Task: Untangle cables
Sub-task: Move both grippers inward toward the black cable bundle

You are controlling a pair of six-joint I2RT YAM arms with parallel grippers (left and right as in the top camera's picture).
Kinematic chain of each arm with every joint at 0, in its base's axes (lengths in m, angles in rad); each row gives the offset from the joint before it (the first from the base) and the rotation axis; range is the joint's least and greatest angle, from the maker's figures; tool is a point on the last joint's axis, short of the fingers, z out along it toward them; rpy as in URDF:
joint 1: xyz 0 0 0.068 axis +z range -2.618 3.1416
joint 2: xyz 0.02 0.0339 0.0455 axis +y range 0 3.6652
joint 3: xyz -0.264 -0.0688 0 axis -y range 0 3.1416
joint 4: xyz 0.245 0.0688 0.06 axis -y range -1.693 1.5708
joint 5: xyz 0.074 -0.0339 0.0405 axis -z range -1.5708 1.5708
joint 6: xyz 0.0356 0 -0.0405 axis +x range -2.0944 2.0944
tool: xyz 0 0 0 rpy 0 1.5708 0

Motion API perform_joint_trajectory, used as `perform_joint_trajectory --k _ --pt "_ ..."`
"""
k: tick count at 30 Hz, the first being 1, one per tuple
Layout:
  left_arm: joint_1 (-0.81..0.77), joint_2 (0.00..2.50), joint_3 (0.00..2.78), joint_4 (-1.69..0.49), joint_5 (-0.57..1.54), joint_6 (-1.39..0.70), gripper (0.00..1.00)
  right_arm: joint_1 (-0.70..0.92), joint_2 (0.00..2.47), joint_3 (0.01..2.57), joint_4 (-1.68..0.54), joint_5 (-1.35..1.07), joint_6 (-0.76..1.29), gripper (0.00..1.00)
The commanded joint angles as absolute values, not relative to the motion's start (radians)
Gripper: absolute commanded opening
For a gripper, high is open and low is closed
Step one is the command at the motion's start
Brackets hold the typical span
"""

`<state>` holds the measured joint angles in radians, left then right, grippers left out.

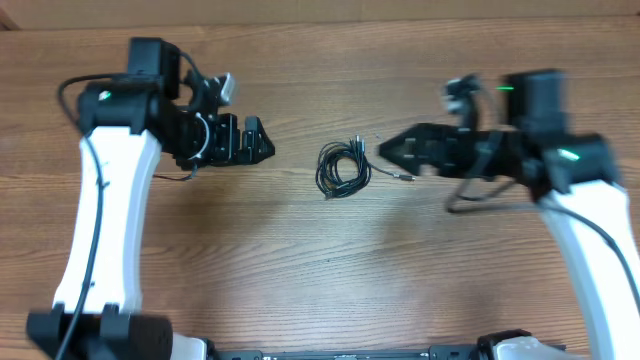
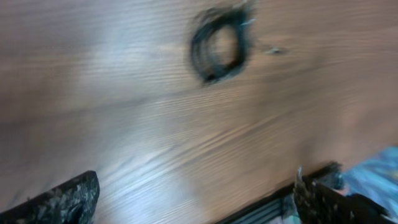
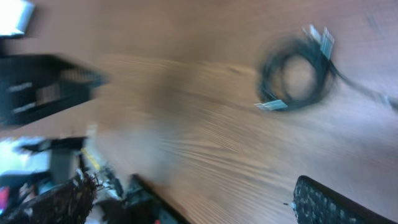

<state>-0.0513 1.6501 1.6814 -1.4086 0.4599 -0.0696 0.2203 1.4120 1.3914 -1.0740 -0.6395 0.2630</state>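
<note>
The cables [image 1: 341, 168] lie as a small coiled black bundle with metal-tipped plugs in the middle of the wooden table. A loose strand runs right from it toward the right gripper. The bundle shows blurred in the left wrist view [image 2: 217, 45] and in the right wrist view [image 3: 295, 76]. My left gripper [image 1: 262, 142] is open and empty, left of the bundle and apart from it. My right gripper [image 1: 384, 152] is open and empty, just right of the bundle. Both point at the bundle from opposite sides.
The wooden table [image 1: 300, 260] spreads around the bundle. A thick black arm cable [image 1: 480, 200] loops below the right arm. The table's front edge and the robot base [image 2: 267, 208] show in the wrist views.
</note>
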Motion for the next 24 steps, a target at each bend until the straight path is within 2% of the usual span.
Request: perform_joint_trajectory --k 1,3,4,6,8,11,13,16,19,20,24 --pt "-0.066 1.735 1.704 -1.446 0.312 -0.143 1.0 0.325 1.518 1.407 -1.063 -0.3 0.524 1.0" --pt "-0.066 1.787 1.704 -1.473 0.314 -0.157 1.0 0.36 1.594 1.407 -1.034 -0.237 0.577 1.0" --pt "-0.066 1.813 1.704 -1.494 0.314 -0.164 1.0 0.368 1.634 1.407 -1.014 -0.222 0.594 0.95" --pt "-0.066 1.856 1.704 -1.529 0.314 -0.165 1.0 0.372 1.697 1.407 -0.986 -0.223 0.627 0.77" --pt "-0.066 1.895 1.704 -1.56 0.314 -0.165 1.0 0.373 1.769 1.407 -0.965 -0.226 0.668 0.66" --pt "-0.066 1.941 1.704 -1.589 0.314 -0.165 1.0 0.373 1.855 1.407 -0.923 -0.264 0.688 0.61" --pt "-0.067 1.956 1.704 -1.588 0.315 -0.165 1.0 0.373 1.892 1.407 -0.892 -0.304 0.688 0.54" --pt "-0.067 1.964 1.704 -1.581 0.315 -0.165 1.0 0.377 1.935 1.407 -0.843 -0.315 0.688 0.52" --pt "-0.067 1.964 1.704 -1.571 0.315 -0.166 1.0 0.381 1.971 1.407 -0.817 -0.315 0.693 0.36" --pt "-0.067 1.964 1.704 -1.57 0.315 -0.166 1.0 0.381 1.979 1.407 -0.814 -0.313 0.702 0.33" --pt "-0.067 1.964 1.704 -1.571 0.315 -0.166 1.0 0.381 2.01 1.407 -0.804 -0.261 0.734 0.32"
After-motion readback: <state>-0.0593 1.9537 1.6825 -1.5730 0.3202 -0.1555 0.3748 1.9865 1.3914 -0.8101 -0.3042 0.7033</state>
